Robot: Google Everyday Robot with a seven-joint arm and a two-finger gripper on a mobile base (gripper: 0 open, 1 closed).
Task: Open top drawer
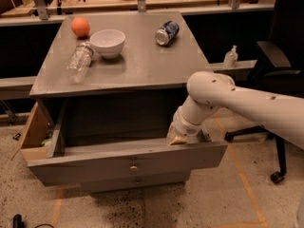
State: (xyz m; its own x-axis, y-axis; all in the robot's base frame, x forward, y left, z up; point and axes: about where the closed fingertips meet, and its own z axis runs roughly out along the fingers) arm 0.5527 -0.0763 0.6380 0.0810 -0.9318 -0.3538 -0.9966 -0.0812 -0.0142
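Note:
The top drawer (124,161) of the grey cabinet stands pulled far out, its deep dark box open to view. Its small round knob (134,166) sits at the centre of the front. My gripper (177,137) is at the end of the white arm that comes in from the right. It reaches down into the drawer's right part, just behind the top edge of the front. The front of a lower drawer (135,180) shows underneath.
On the cabinet top (142,65) are an orange (80,26), a white bowl (108,42), a lying plastic bottle (79,61) and a lying can (166,33). An open cardboard box stands at the left. An office chair (273,65) and a pump bottle (231,57) are at the right.

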